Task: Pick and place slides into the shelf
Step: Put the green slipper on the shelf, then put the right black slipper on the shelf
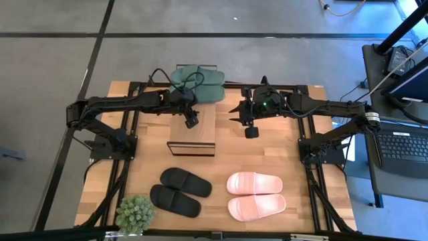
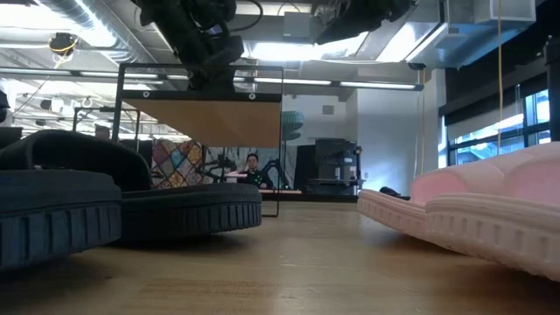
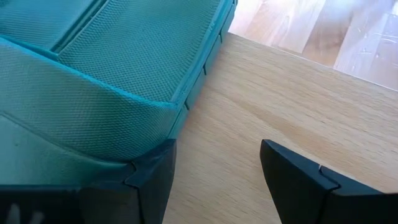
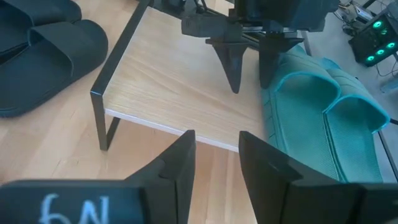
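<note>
on my screens: shelf at counter centre. green slides (a pair, side by side) on its far end. left gripper over the shelf top just beside them, fingers parted, holding nothing. right gripper right of the shelf, fingers narrowly apart, empty. black slides near left, pink slides near right.

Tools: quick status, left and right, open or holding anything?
Left tool: open, empty, over the shelf beside the green slides.
Right tool: open, empty, hovering near the shelf.
</note>
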Tool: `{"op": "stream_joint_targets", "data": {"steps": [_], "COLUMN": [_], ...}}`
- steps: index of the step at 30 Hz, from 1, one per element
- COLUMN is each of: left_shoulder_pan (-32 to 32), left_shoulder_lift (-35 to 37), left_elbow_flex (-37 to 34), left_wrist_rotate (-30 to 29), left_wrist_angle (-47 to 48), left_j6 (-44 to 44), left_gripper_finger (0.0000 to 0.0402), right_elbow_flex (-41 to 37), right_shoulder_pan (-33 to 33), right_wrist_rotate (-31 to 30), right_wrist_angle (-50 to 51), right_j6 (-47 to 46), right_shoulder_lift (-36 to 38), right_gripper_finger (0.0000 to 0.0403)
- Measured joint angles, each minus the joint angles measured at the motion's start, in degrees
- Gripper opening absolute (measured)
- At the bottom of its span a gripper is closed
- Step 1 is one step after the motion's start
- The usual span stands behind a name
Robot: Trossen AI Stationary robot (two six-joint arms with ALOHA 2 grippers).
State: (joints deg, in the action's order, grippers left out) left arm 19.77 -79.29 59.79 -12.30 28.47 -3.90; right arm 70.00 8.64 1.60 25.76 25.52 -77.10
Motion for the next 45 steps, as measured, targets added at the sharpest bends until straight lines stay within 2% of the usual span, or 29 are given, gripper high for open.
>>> {"op": "stream_joint_targets", "data": {"steps": [14, 24, 35, 38, 41, 45], "left_shoulder_pan": [0.02, 0.26, 0.0, 0.0, -0.6, -4.95], "left_shoulder_lift": [-0.28, 0.36, 5.26, 8.52, 12.1, 15.33], "left_elbow_flex": [-0.07, -0.04, -0.04, -0.04, 0.0, -0.02], "left_wrist_rotate": [-1.42, 9.96, 11.15, 14.52, 20.43, 24.88], "left_wrist_angle": [-2.23, -2.22, 1.18, 1.67, 2.31, 3.9], "left_j6": [0.0, -1.56, -2.29, -4.09, -3.94, -0.31], "left_gripper_finger": [0.0227, 0.0228, 0.0228, 0.0228, 0.0228, 0.0228], "right_elbow_flex": [-0.04, -0.04, -0.04, -0.04, -0.04, -0.04], "right_shoulder_pan": [0.0, 0.0, 0.0, 0.0, 0.0, 0.02], "right_wrist_rotate": [-0.02, -0.02, -0.04, -0.04, -0.04, -0.04], "right_wrist_angle": [0.77, 1.55, 1.56, 1.64, 1.89, 1.94], "right_j6": [0.0, 0.0, 0.0, 0.0, 0.0, 0.0], "right_shoulder_lift": [-0.04, -0.04, -0.04, -0.04, -0.04, -0.04], "right_gripper_finger": [0.0125, 0.0125, 0.0125, 0.0125, 0.0125, 0.0125]}}
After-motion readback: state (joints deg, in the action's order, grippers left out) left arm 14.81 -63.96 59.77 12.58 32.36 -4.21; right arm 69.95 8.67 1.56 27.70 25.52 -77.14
